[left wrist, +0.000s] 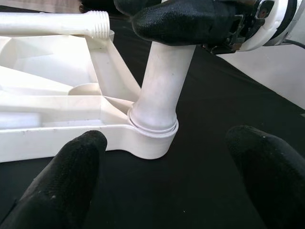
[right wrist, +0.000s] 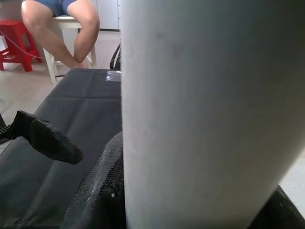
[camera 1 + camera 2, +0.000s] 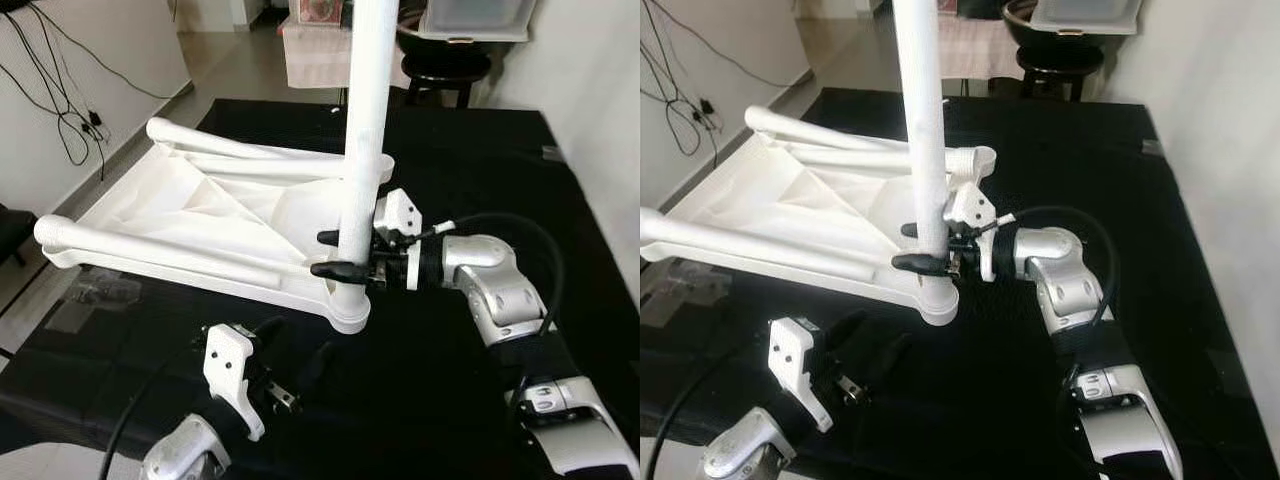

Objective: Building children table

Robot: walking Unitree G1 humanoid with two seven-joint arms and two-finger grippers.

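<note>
With its two black fingers clamped on either side of the upright white leg [image 3: 362, 130], the right end effector [image 3: 341, 254] grips the tube low down, just above the corner socket [image 3: 347, 310] where the leg stands in the tabletop. And look at the right wrist view: the leg [image 2: 209, 109] looms huge and pale right against the camera, one dark fingertip [image 2: 47, 138] poking out beside it. Behind the grip, the silver right arm [image 3: 495, 285] reaches in from the robot's right, a black cable looping over it.

Over to the left end effector [image 1: 162, 191]: fingers spread wide, holding nothing, low over the black surface [image 3: 450, 370] and pointed at that same socket from close by. In the head views it sits near the bottom edge, in front of the tabletop's near corner.

The white tabletop [image 3: 190, 215] lies upside down on the surface, ribbed underside up. Three more legs [image 3: 170, 255] lie flat across it, one along the near edge, two [image 3: 250, 150] along the far edge, one of those with its thick end towards the robot's right. Cables [image 3: 60, 110] trail down the wall on the left; a dark stool [image 3: 440, 70] stands beyond the surface. A seated person's legs [image 2: 71, 28] appear in the right wrist view.
</note>
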